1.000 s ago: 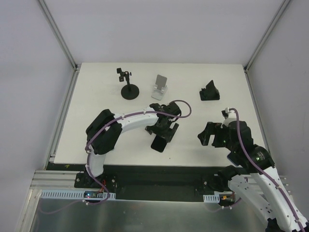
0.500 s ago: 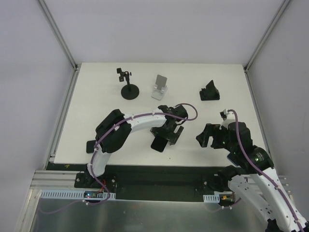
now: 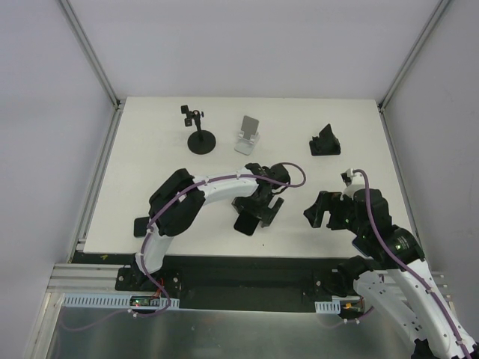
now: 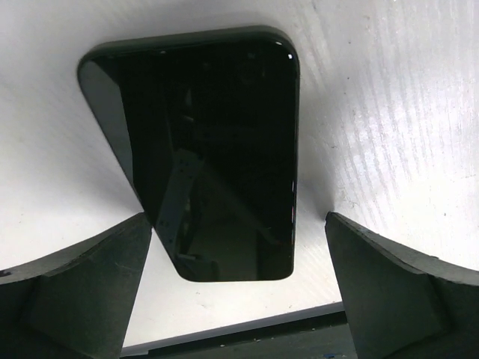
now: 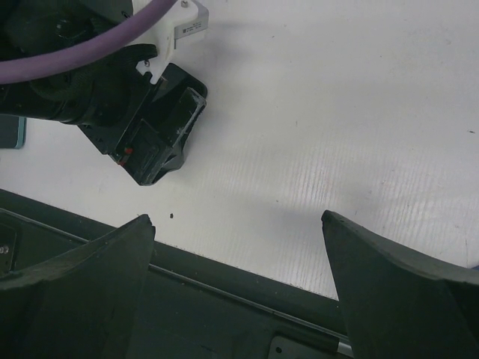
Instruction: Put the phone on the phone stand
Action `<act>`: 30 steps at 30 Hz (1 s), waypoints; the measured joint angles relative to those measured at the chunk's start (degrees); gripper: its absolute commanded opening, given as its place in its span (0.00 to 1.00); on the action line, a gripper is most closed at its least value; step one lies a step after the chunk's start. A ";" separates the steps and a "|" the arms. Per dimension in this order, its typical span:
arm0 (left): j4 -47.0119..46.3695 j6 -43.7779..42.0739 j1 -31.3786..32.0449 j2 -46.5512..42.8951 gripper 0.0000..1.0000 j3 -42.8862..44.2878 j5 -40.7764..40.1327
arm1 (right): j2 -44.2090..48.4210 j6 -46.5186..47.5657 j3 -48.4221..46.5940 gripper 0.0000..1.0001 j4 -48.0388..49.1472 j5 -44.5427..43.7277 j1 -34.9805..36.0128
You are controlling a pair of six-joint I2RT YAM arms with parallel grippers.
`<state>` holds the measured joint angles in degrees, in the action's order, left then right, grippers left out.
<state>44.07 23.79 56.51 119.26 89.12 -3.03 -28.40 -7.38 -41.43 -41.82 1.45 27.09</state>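
Note:
A black phone (image 3: pixel 245 223) lies flat, screen up, near the table's front edge. In the left wrist view the phone (image 4: pixel 217 142) lies between my two fingers, tilted a little, with its near end well past the fingertips. My left gripper (image 3: pixel 263 209) hovers low over it, open (image 4: pixel 236 232); the left finger is close to the phone's edge and the right finger stands apart. A silver phone stand (image 3: pixel 248 134) stands at the back middle. My right gripper (image 3: pixel 322 211) is open and empty (image 5: pixel 236 221) over the front right of the table.
A black pole stand with a round base (image 3: pixel 199 137) is at the back left and a black wedge stand (image 3: pixel 324 142) at the back right. A small dark flat object (image 3: pixel 141 226) lies at the front left. The table's front edge (image 5: pixel 224 277) is just below both grippers.
My left arm swung its elbow to the right and the gripper shifted slightly right over the phone, uncovering the dark object at the front left. The right gripper edged slightly left. The phone has not moved.

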 measured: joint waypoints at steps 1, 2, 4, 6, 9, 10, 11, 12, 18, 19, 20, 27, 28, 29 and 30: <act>0.00 -0.28 0.00 0.20 0.94 0.00 0.55 | 0.00 0.02 0.00 0.96 0.00 -0.02 0.00; 0.00 -0.48 0.00 0.44 0.93 0.00 1.03 | 0.00 0.00 0.00 0.96 0.00 -0.02 0.00; -0.09 -0.70 -0.37 0.59 0.86 0.00 2.03 | 0.00 0.00 0.00 0.96 0.00 -0.02 0.00; -0.07 -0.92 -0.50 0.63 0.79 0.00 2.73 | 0.00 0.00 0.00 0.96 0.00 0.00 0.00; 0.11 -1.36 -1.05 0.72 0.59 0.00 3.04 | -0.02 -0.07 0.00 0.96 -0.02 -0.04 0.00; 0.22 -1.42 -1.16 0.72 0.54 0.00 3.19 | -0.02 -0.13 0.00 0.96 -0.04 -0.09 0.00; 0.26 -1.49 -1.22 0.72 0.44 0.04 3.34 | -0.02 -0.35 0.00 0.96 -0.04 -0.13 0.00; 0.28 -1.55 -1.22 0.72 0.39 0.09 3.43 | -0.02 -0.74 0.00 0.96 -0.09 -0.20 0.00; -0.90 -1.84 -1.22 -0.04 0.00 -1.16 2.95 | -0.37 -5.95 2.03 0.96 0.07 -2.95 0.00; -1.84 -1.84 -1.22 -0.92 0.00 -2.36 2.82 | -0.63 -7.08 3.08 0.96 0.20 -3.56 -0.02; -3.26 -1.86 -1.20 -1.90 0.00 -3.87 2.64 | -1.22 -8.37 4.74 0.96 0.44 -4.11 -0.20; -12.15 -2.08 -1.07 -11.69 0.00 -17.27 2.51 | -5.99 -10.51 10.67 0.96 5.07 2.56 -10.16; -12.85 -2.05 -1.07 -13.03 0.00 -18.95 2.49 | -6.95 -10.49 10.99 0.96 6.36 4.48 -11.65; -14.08 -2.12 -1.07 -14.78 0.00 -21.11 2.51 | -7.82 -10.43 11.19 0.96 7.54 6.49 -12.44; -15.10 -2.16 -1.07 -16.48 0.00 -23.04 2.49 | -9.31 -10.38 11.28 0.97 9.16 9.35 -13.09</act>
<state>28.97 21.63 55.44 102.78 66.08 -0.54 -37.71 -17.76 -30.15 -32.67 10.81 14.00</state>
